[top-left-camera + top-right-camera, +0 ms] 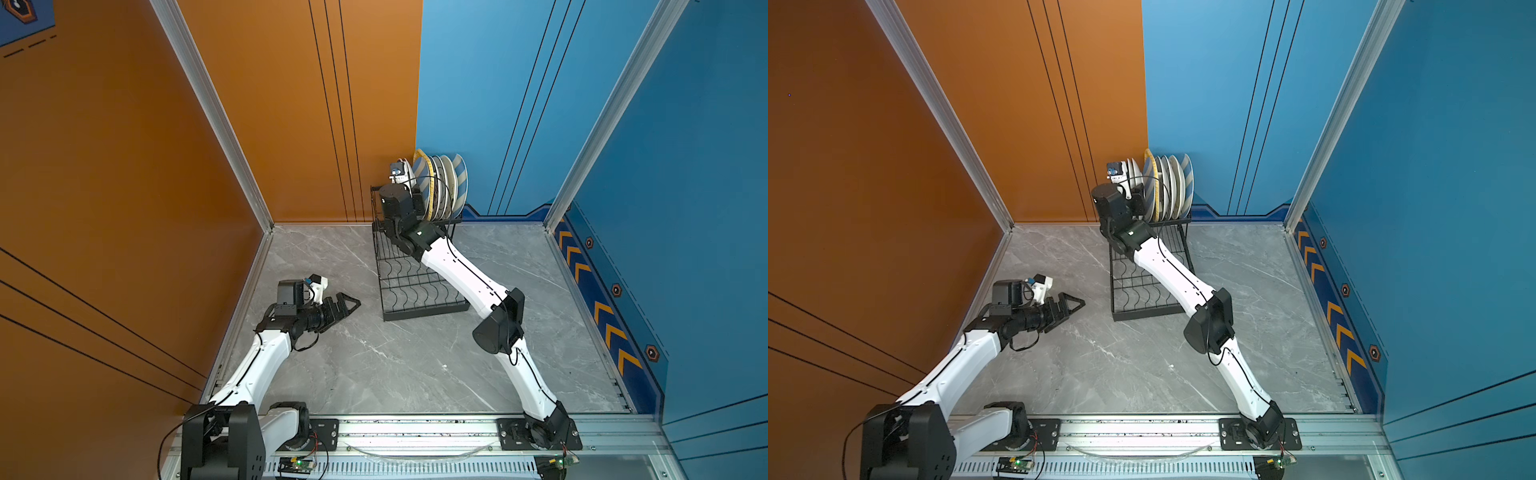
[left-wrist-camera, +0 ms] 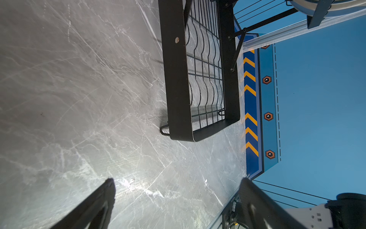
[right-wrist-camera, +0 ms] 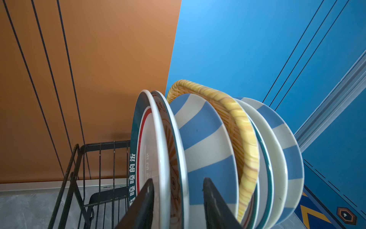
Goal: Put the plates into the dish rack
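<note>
The worktop (image 1: 395, 365) looks like smooth grey stone with marble veining, a soft sheen and fine scratches. The dish rack (image 2: 178, 89) is black metal with a matt coating, made of thin wire and flat band. The plates (image 3: 206, 138) are glazed, glossy and smooth. The yellow plate (image 3: 243, 126) has a woven, ribbed texture with some shine. The left claw (image 2: 177, 181) is matt black plastic. The arm shells (image 1: 257, 365) are smooth white plastic, and the frame rail (image 1: 415, 428) is brushed aluminium.
</note>
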`<state>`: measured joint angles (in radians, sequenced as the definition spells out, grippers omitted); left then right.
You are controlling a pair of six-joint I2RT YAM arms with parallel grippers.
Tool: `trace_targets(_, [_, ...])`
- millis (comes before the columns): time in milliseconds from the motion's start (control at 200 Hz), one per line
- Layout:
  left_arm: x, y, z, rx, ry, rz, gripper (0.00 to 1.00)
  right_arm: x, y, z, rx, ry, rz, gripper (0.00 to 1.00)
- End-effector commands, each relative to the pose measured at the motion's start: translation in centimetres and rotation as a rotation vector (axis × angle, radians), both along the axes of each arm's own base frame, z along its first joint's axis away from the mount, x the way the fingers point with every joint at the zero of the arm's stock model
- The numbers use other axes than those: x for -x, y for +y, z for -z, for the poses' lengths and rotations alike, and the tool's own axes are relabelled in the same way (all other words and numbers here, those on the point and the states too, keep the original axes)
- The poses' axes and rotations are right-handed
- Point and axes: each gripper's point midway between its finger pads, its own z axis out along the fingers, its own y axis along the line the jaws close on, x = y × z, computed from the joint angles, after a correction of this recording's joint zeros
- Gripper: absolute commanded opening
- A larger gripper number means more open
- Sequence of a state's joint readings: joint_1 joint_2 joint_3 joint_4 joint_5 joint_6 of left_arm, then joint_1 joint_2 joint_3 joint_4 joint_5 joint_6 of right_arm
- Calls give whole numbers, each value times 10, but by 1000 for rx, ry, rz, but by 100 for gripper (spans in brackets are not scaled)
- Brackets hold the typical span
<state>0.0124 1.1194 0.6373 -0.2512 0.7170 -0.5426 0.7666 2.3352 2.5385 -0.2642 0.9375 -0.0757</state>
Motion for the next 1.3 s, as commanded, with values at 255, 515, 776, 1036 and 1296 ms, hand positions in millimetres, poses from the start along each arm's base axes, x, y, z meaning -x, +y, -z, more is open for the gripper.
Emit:
trace_targets(255, [-3,3,-12,-13,-46,-21,98,52,-18,-58,-130,-26,-81,50])
trace_targets(515, [-10,7,-23,-45,-84,-45,98,91,-44,-58,-198,61,-179,58])
trace_targets(776, [-14,17,-25,-132,-121,-70,98,123,-89,11,-241,246,-248,65])
trace_targets(1036, [-20,39,-20,-295,-168,-114,98,137,-160,82,-280,355,-213,75])
trace_targets(1296, [-30,69,-16,-489,-242,-178,98,135,-229,142,-306,396,-162,89])
